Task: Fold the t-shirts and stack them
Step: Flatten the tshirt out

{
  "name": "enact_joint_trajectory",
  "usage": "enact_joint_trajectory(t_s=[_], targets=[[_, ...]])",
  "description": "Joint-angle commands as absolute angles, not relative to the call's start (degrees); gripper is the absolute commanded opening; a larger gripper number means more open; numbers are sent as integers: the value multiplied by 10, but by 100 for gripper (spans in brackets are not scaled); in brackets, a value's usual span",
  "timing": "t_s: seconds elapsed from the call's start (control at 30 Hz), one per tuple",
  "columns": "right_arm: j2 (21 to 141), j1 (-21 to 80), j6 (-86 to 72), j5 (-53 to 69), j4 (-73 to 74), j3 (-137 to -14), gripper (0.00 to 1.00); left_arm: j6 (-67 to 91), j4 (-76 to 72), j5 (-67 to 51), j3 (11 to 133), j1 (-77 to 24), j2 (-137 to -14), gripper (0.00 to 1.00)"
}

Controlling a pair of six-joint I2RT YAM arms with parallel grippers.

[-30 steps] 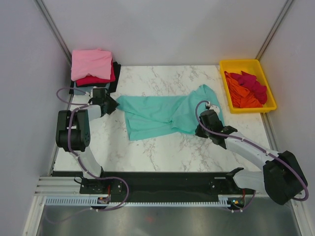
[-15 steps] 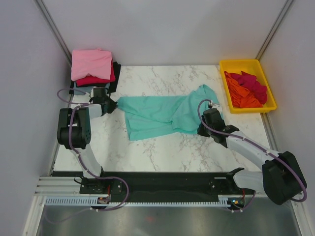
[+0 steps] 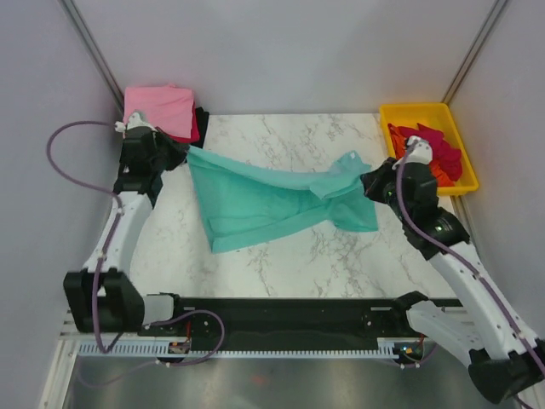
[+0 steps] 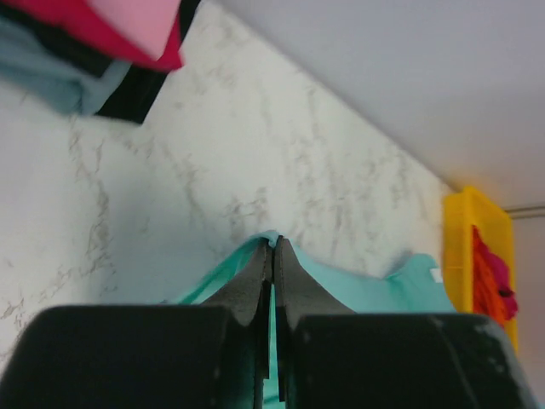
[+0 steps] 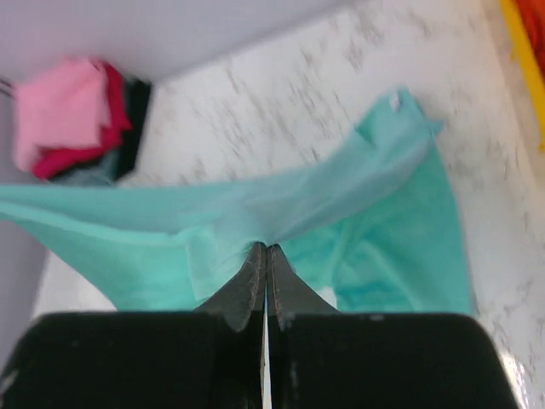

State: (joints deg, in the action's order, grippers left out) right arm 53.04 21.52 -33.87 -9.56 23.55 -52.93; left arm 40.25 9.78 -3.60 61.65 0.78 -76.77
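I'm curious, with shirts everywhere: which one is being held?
The teal-green t-shirt, stretched between the left tool and right tool; the others lie in the far-left stack or bunched in the yellow tray.

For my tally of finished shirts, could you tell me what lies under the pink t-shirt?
Under the pink t-shirt, edges of a crimson t-shirt, a grey-blue t-shirt and a black t-shirt show. Their order and anything deeper are covered.

Left pincer [image 4: 272,256] clamped on teal t-shirt [image 4: 375,285] above marble table [image 4: 255,153]
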Motion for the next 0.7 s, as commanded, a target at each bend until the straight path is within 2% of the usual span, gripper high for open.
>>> enact_joint_trajectory(t_s=[0.0, 0.23, 0.33, 0.53, 0.67], targets=[[455, 214, -321, -131, 298, -632, 0, 317, 170, -80, 669, 8, -646, 2], [332, 214, -298, -97, 346, -809, 0, 253, 264, -127, 724, 9, -450, 2], [323, 213, -270, -52, 351, -875, 0, 244, 287, -126, 763, 9, -392, 2], [391, 191, -237, -20, 366, -994, 0, 215, 350, -114, 877, 7, -394, 2], [516, 185, -209, -74, 417, -1100, 0, 213, 431, -110, 981, 8, -513, 2]])
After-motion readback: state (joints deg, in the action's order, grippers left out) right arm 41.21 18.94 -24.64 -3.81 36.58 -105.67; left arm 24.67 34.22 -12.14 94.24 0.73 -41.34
